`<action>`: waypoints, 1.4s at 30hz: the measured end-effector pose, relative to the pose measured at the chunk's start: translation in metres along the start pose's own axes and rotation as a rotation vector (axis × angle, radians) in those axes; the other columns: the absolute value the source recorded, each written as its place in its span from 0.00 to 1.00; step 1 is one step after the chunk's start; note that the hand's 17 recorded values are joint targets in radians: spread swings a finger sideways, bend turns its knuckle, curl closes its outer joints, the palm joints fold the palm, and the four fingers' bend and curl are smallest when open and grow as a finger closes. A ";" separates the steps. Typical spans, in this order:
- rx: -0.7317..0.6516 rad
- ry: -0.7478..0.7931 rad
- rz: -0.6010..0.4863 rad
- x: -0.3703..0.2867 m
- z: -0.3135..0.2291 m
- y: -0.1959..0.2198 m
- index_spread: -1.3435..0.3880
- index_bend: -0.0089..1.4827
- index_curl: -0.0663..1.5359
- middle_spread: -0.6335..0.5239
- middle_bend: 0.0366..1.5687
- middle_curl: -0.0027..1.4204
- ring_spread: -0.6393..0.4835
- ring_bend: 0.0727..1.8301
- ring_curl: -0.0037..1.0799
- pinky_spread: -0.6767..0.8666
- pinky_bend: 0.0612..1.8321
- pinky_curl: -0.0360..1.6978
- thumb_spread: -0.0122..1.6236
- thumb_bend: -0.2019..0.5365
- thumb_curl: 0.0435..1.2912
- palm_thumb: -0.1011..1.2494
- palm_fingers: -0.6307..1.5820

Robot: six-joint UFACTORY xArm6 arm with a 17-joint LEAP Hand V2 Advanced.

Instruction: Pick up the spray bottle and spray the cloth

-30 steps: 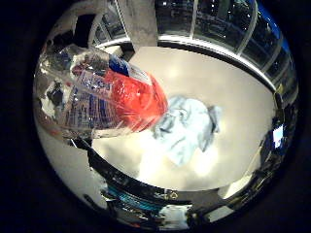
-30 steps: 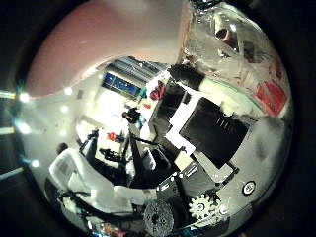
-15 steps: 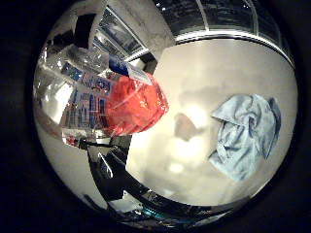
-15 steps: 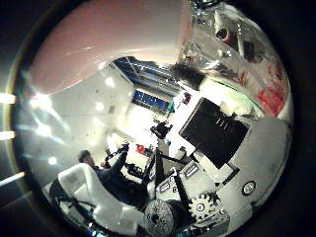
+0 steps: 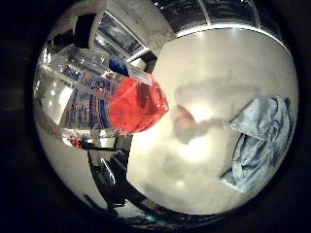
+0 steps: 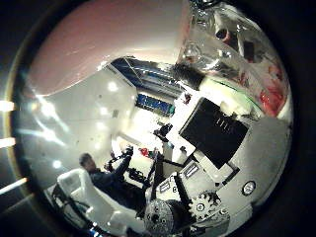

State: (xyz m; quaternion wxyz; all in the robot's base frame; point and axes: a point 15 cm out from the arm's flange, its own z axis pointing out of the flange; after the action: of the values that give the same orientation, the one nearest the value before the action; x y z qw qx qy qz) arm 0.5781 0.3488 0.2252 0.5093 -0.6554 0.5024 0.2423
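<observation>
The spray bottle (image 5: 114,104), clear with red liquid, fills the upper left of the little finger side view, so it is close against the palm, lifted above the pale table (image 5: 194,145). The hand (image 6: 217,148) seems clamped around it, though I cannot see the fingertips. The blue cloth (image 5: 260,141) lies at the right edge, probably the target for spraying.

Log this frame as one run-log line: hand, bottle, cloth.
hand: shut on spray bottle | spray bottle: held close to palm, off the table, red liquid inside | cloth: crumpled on table, apart from bottle
</observation>
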 end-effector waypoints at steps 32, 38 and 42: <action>-0.239 0.053 -0.064 0.071 0.043 0.049 0.52 0.12 0.28 0.53 0.21 0.22 0.60 0.27 0.27 0.64 0.26 0.40 0.63 0.23 0.31 0.55 0.25; -0.234 0.054 -0.087 0.062 0.027 0.041 0.52 0.11 0.24 0.55 0.13 0.21 0.64 0.21 0.23 0.71 0.22 0.33 0.63 0.24 0.27 0.54 0.28; -0.215 0.085 -0.105 0.072 0.001 0.026 0.52 0.11 0.23 0.55 0.11 0.21 0.64 0.20 0.23 0.72 0.22 0.29 0.63 0.24 0.25 0.54 0.30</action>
State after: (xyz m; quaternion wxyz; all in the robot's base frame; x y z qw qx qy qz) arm 0.5816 0.3206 0.1543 0.4262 -0.7413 0.4596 0.2400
